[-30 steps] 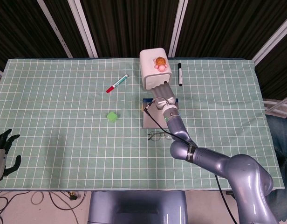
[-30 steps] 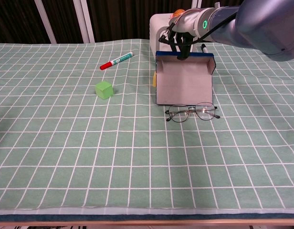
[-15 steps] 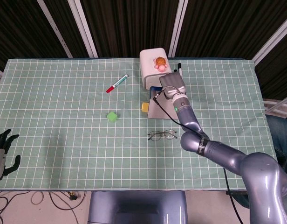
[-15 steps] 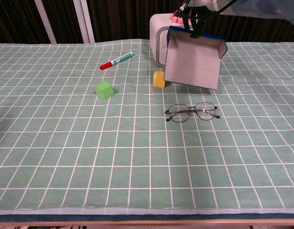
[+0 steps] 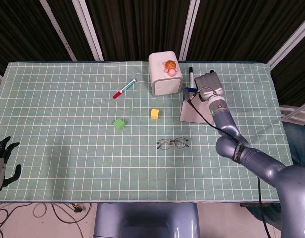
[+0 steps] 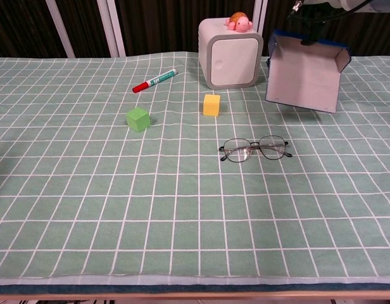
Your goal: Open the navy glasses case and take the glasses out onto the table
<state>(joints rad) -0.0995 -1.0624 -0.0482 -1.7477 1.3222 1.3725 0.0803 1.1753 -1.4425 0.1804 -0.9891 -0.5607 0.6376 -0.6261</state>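
The right robot hand [image 5: 208,85] grips the top edge of the open navy glasses case [image 6: 304,75], holding it tilted above the desk [image 5: 68,148] at the far right, its pale lining facing the near side. The arm stretches forward from the near right. The glasses [image 6: 254,149] lie folded on the green checked cloth, near the middle and well apart from the case. The left robot hand [image 5: 4,163] hangs off the near left edge, fingers apart, holding nothing. The red-capped marker [image 6: 155,80] carries writing too small to read.
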